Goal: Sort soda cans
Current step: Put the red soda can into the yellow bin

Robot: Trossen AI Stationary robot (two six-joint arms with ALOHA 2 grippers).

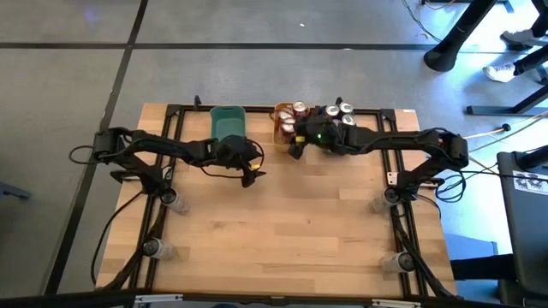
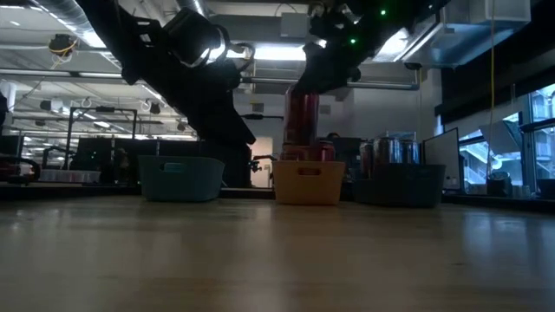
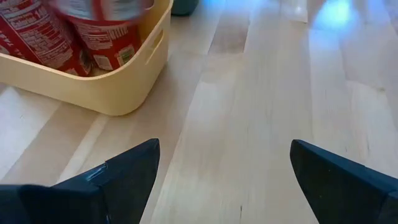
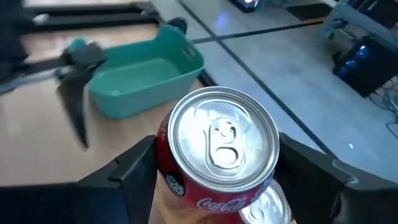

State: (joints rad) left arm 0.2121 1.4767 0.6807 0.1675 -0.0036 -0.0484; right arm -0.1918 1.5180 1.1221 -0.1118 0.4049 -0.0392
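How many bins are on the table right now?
3, in a row along the table's far edge: teal bin on the left, yellow bin in the middle, grey bin on the right, mostly hidden under the right arm.

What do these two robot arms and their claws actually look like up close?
Both arms are dark, almost black, built from jointed slim segments, with loose black cables looping near their bases. The right arm shows small green lights near its wrist. The left arm looks much the same, without lights showing. Each ends in a claw of two flat, dark, matte, wedge-shaped fingers.
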